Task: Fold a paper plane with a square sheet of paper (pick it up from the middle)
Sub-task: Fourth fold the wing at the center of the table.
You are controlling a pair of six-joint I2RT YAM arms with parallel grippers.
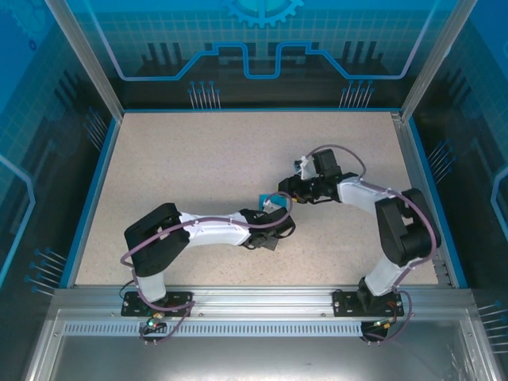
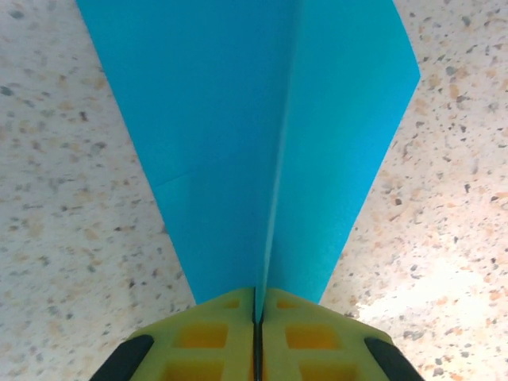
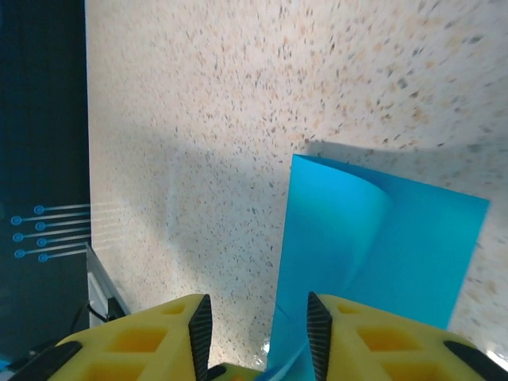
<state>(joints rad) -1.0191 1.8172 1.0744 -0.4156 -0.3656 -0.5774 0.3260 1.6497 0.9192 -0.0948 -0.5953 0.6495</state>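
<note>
A speckled table (image 1: pixel 198 167) is seen in the top view, walled by blue panels (image 1: pixel 262 48). The left arm (image 1: pixel 210 230) is stretched from its base at 7 o'clock toward the table's centre. The right arm (image 1: pixel 401 226) is raised from its base at 5 o'clock, bent, and brought in from 3 o'clock. The two wrists are met near the centre, where a small patch of the cyan plane (image 1: pixel 268 202) is seen between them.

In the left wrist view the plane is shown as a narrow kite shape, widened toward 12 o'clock and cut off by the top edge. A centre crease is run from 12 to 6 o'clock. Its pointed end is pinched at 6 o'clock by the left gripper (image 2: pixel 258 305) — the yellow pads (image 2: pixel 210 333) are pressed together on the paper, with no gap left between them.

In the right wrist view the plane is found at 4 o'clock, with a soft curl bulged in its surface. The right gripper (image 3: pixel 258 305) is seen with its jaws apart and bare table shown in the gap. The plane's near edge is run down beside the inner face of the finger at 5 o'clock — whether it is touched there cannot be told.
</note>
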